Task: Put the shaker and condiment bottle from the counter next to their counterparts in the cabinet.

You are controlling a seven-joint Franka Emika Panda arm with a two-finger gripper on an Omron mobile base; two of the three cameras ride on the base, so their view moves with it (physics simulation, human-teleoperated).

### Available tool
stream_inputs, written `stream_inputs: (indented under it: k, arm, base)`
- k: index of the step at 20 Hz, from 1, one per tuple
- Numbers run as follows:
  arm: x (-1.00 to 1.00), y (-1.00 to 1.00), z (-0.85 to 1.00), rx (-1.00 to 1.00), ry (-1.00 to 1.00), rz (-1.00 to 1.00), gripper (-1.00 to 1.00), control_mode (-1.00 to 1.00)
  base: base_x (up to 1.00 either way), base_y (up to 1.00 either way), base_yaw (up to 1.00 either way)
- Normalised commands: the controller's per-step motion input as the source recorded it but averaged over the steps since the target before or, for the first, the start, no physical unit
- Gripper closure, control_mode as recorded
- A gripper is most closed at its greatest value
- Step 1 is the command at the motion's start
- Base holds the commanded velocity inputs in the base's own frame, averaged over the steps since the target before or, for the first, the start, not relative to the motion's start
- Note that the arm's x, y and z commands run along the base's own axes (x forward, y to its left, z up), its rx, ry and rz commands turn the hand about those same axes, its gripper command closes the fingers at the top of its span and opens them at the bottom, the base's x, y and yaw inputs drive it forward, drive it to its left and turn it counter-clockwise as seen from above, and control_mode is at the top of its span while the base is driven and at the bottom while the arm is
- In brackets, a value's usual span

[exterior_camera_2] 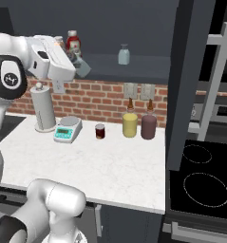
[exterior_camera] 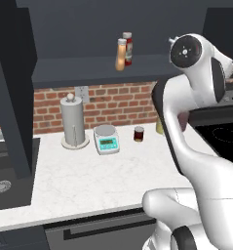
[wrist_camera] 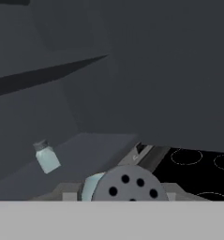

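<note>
Gripper (exterior_camera_2: 79, 66) clamped on shaker (exterior_camera_2: 81, 68) at cabinet (exterior_camera: 88, 73) shelf; condiment bottle (exterior_camera: 121, 54) beside red bottle (exterior_camera: 128, 48); pale shaker (exterior_camera_2: 124, 54) apart, to the right.

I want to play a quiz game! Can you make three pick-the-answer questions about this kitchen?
1. Where is the orange bottle?
A on the stove
B on the shelf beside the red bottle
C in the sink

2. How many big bottles stand by the brick wall?
A one
B four
C two

3. The claw is
A holding a shaker
B open and empty
C holding a cup

Answers: B, it stands next to the red one; C, a yellow bottle and a purple bottle; A, the dark cap sits between its tips.
</note>
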Motion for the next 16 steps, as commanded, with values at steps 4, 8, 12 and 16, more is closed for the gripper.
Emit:
stream_inputs:
  k: [4,8,12,16]
  arm:
    - [0.23,-0.03,0.34,0.00,0.17,0.00,1.00,-1.00]
    - [0.13,0.03,-0.04,-0.04,0.17,0.00,1.00,-1.00]
    - [0.50,0.06,-0.09,-0.11,0.16,0.00,1.00,-1.00]
    - [0.53,-0.18,0.00,-0.01,0.09,0.04,1.00,-1.00]
  base:
    - [0.00,0.00,0.00]
    - [0.00,0.00,0.00]
    - [0.00,0.00,0.00]
    - [0.00,0.00,0.00]
